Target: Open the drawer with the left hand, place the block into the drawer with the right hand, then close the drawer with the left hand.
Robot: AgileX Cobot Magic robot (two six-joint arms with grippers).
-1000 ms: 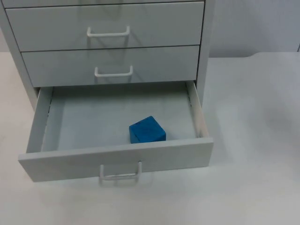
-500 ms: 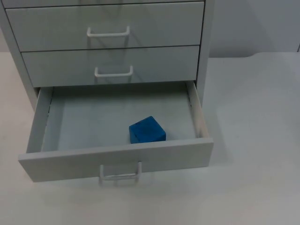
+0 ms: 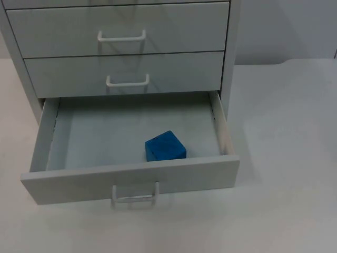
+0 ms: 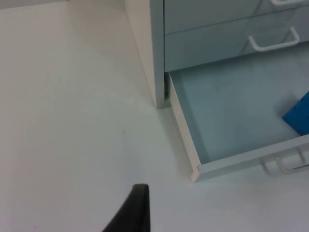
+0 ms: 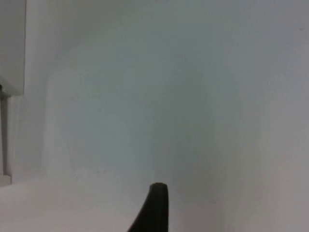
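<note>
Nearest the camera in the top view, the drawer handle [image 3: 135,195] is sticking out from the front panel of the open bottom drawer [image 3: 131,179], which is sitting pulled well out over the white table [image 3: 284,158]. Just behind that panel the blue block [image 3: 165,146] is lying on the drawer floor, toward the front and a bit right of middle, so the placing part looks done to me. Further back, the two upper drawers are sitting shut in the cabinet [image 3: 118,50].

The left gripper [image 4: 136,208] is hanging over bare table off the cabinet's left side, with the drawer's left front corner ahead of it and the handle further along past that corner. The handle's long axis is running across the drawer front. The right gripper [image 5: 155,205] is on the move off to the cabinet's right, facing down at the bare table. Can't tell whether either set of fingers is spread or pressed together.

The left arm's clearly the nearer one for pushing it closed.
</note>
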